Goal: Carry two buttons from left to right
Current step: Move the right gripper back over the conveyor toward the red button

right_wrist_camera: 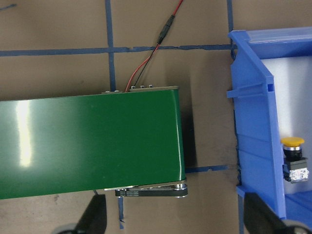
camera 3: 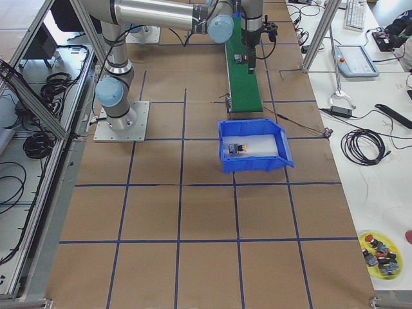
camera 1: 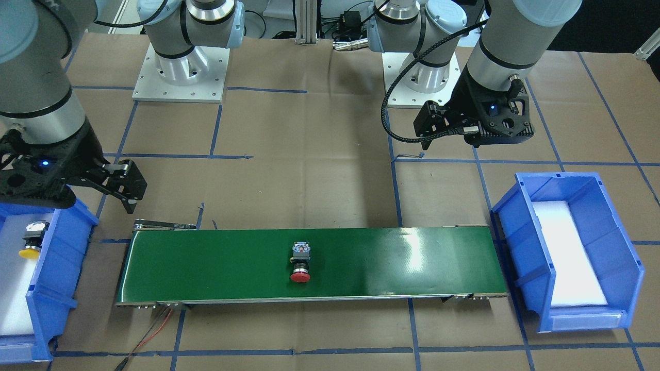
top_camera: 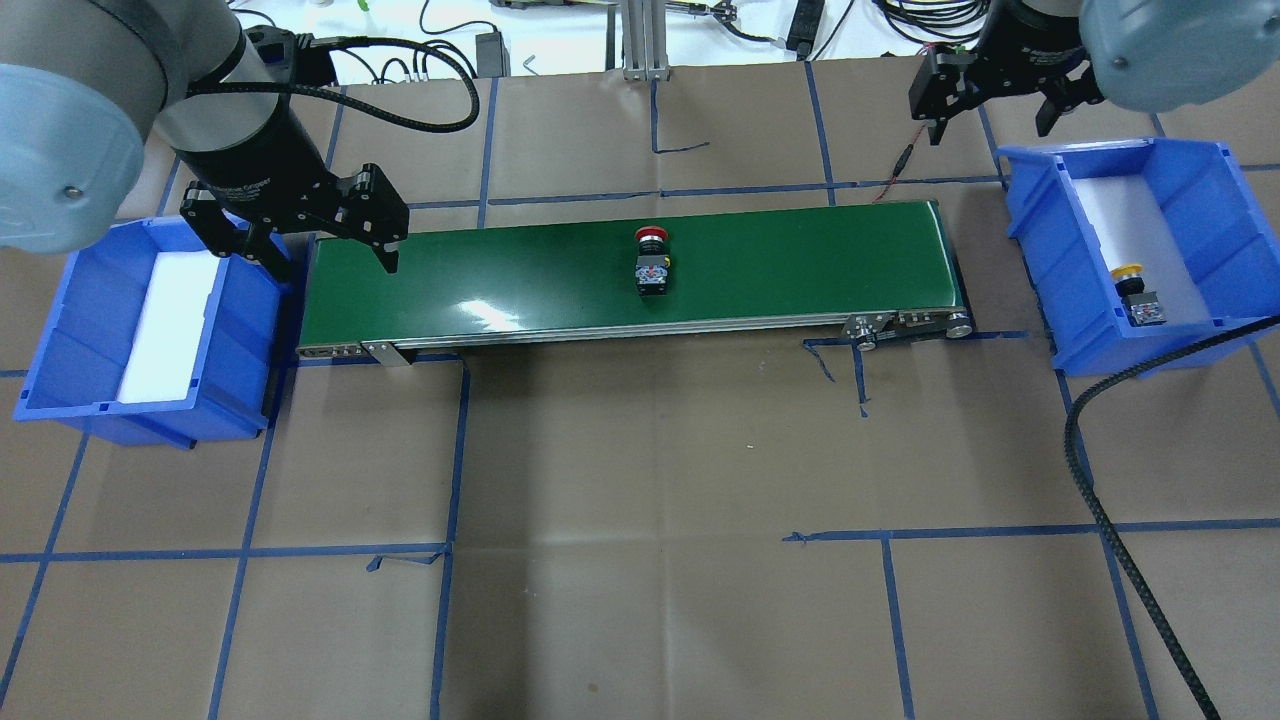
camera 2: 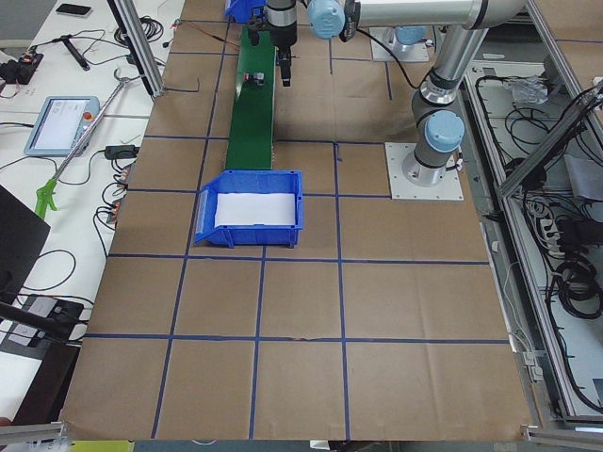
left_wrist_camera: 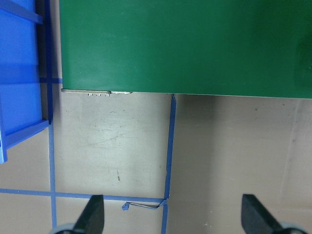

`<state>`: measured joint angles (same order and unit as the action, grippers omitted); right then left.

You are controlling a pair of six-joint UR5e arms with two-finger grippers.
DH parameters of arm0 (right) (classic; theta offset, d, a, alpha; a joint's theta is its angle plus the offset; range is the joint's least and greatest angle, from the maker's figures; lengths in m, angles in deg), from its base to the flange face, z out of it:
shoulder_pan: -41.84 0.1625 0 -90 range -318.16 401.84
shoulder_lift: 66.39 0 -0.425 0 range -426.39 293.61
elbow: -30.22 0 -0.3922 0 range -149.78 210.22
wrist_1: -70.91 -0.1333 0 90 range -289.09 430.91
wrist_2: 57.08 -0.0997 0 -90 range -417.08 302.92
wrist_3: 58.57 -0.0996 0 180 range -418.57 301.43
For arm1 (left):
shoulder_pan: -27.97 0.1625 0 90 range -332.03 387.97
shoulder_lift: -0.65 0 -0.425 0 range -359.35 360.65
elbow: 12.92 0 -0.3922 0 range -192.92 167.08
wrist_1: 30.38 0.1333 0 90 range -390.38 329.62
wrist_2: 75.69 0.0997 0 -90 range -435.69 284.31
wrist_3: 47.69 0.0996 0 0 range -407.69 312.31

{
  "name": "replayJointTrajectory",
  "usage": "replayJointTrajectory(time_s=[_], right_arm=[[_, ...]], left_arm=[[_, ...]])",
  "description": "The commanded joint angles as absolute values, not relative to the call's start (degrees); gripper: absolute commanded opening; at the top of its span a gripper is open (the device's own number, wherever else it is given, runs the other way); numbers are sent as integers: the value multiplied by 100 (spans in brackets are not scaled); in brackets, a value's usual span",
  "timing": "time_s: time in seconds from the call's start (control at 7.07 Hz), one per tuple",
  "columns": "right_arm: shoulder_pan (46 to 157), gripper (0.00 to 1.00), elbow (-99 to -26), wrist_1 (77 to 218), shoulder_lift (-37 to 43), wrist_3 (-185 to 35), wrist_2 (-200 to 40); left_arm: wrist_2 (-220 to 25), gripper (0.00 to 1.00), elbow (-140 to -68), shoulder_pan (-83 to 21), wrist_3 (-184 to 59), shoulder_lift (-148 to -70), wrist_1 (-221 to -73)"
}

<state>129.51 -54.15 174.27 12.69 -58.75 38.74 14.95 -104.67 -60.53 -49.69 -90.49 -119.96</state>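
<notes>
The red-capped button lies on its side at the middle of the green conveyor belt, untouched. The yellow-capped button rests on white foam inside the blue bin at the belt's right end. My left gripper hovers open and empty over the belt's left end. Open and empty too, my right gripper hangs beyond the belt's right end, beside the far corner of that bin.
A second blue bin with only white foam stands at the belt's left end. Red and black wires run from the belt's right end. My right arm's black cable crosses the brown paper table marked with blue tape.
</notes>
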Motion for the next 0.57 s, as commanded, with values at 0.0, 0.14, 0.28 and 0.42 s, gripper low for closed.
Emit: replayJointTrajectory(time_s=[0.0, 0.14, 0.28, 0.42], right_arm=[[13105, 100, -5425, 17401, 1288, -6076, 3881], [13105, 100, -5416, 17262, 1280, -6076, 3872], [13105, 100, -5416, 17269, 1280, -6076, 3872], [13105, 100, -5416, 17260, 1280, -6076, 3881]], left_arm=[[1493, 100, -10468, -6053, -4971, -9058, -12002], [1492, 100, -10476, -6053, -4962, -9041, -12002], [1492, 100, -10468, -6053, -4962, -9041, -12002], [1492, 100, -10468, -6053, -4962, -9041, -12002]])
